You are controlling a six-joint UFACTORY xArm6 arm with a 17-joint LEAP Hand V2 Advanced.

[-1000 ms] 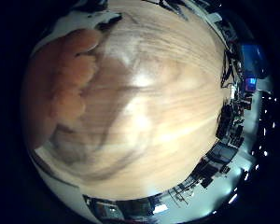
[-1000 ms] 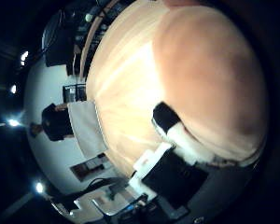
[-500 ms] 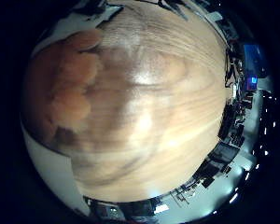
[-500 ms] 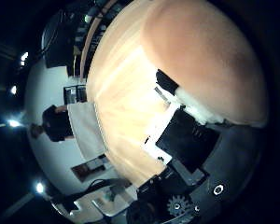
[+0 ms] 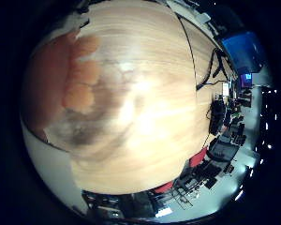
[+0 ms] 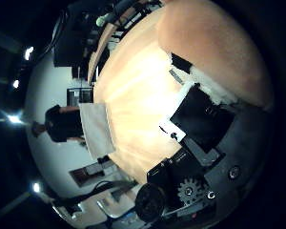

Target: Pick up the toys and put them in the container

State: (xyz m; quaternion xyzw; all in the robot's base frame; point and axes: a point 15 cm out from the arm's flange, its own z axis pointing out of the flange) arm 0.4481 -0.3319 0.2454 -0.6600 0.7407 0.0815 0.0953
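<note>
You had the palm low over the broad light-brown wood-grain table (image 5: pixel 164 117), which filled most of both palm views; its far edge ran against a dim room of dark furniture.

The next largest thing was the soft, orange-brown fuzzy plush toy (image 6: pixel 214 43). In the thumb side view it bulged from about twelve to three o'clock, big enough that you can take it as close against the palm. In the little finger side view the same toy sat at about nine to ten o'clock, its rounded lumps close against the palm, with a dark shadow on the wood just beside them.

The white-and-black hand (image 6: pixel 200 124) reached in from about four to five o'clock in the thumb side view. A finger (image 6: pixel 200 86) with a white edge and black body lay right against the toy's lower margin, touching it as far as you could see. You could not tell from these views whether the fingers were curled around the toy or only resting beside it, so treat the grasp as unconfirmed.

Smallest, a pale grey sheet-like flat panel (image 6: pixel 97 129) stood at the table's edge near nine o'clock in the thumb side view, well apart from the toy.
</note>
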